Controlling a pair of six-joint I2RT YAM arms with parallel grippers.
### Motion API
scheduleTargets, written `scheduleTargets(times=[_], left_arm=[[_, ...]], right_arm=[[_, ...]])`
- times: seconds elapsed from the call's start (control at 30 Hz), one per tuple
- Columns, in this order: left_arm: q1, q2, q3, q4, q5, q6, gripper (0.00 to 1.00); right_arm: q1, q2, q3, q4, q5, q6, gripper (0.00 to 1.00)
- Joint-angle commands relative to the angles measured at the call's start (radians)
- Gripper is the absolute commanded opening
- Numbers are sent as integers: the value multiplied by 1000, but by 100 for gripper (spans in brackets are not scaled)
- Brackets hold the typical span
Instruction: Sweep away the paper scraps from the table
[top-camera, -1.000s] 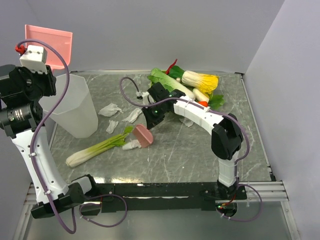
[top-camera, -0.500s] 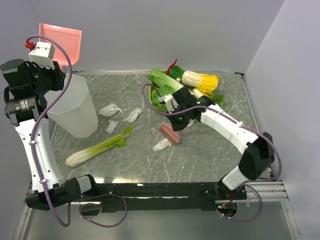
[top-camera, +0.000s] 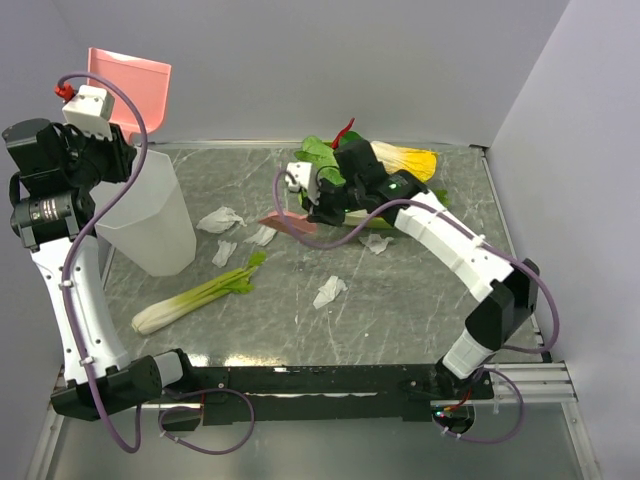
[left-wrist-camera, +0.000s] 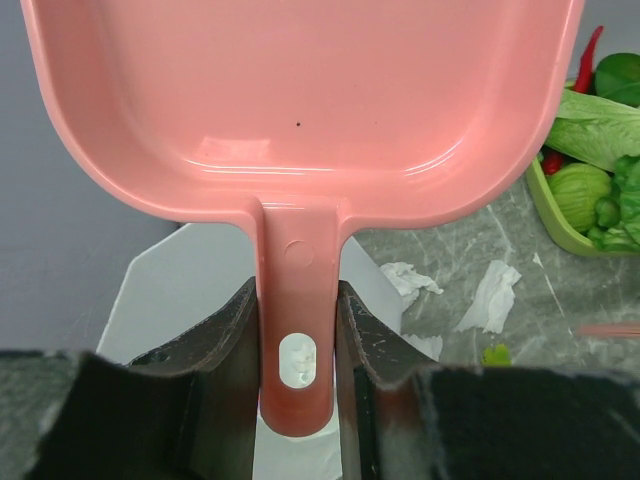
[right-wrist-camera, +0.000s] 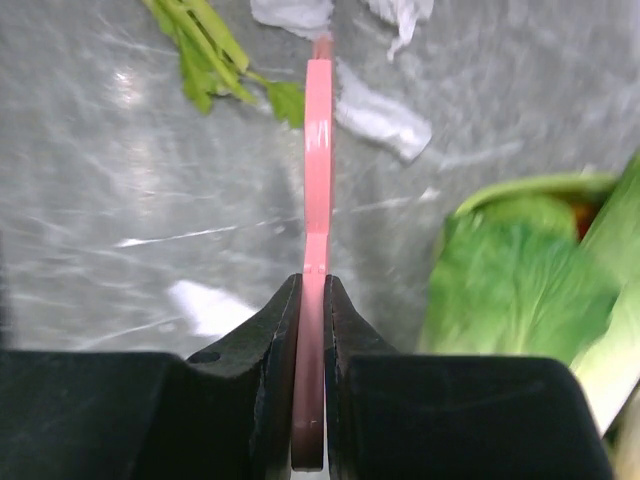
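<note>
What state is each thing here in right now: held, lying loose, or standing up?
pink dustpan: clamped by its handle in the left gripper, raised in the air
pink brush: pinched edge-on in the right gripper
paper scraps: lying loose on the table, unswept
leek: lying flat
white bin: upright, open-topped
vegetables: piled at the far edge

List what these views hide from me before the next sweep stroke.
- Bristles of the brush: the right wrist view sees it edge-on and blurred; the top view shows only a thin streak.
- Inside of the white bin: the dustpan covers it in the left wrist view; the top view shows only part of it.
- Two paper scraps: cut off by the right wrist view's top edge.
</note>
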Motion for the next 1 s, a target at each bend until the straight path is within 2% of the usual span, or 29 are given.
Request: scheduleTargets(times=[0.0, 0.13, 0.27, 0.47, 0.67, 0.73, 0.8, 0.97], left_arm=[[-2, -48, -7, 25, 79, -12, 1], [-2, -64, -17, 27, 96, -20, 1], [-2, -73, -23, 24, 148, -24, 1], [-2, -84, -24, 7, 191, -20, 1], [-2, -87, -12, 19, 303, -35, 1], [-4, -77, -12, 19, 314, -40, 1], [-5, -71, -12, 17, 315, -38, 1], [-22, -50, -10, 10, 325, -21, 1]], right_arm=[[22, 35, -105, 282, -97, -315, 0], [51, 107, -116, 490, -91, -457, 0], [77, 197, -140, 612, -50, -594, 0], [82, 273, -195, 598, 21, -812, 0], [80, 207, -321, 436, 43, -956, 0], [79, 166, -364, 304, 65, -999, 0], [71, 74, -427, 229, 76, -1015, 0], [23, -239, -612, -115, 89, -1102, 0]])
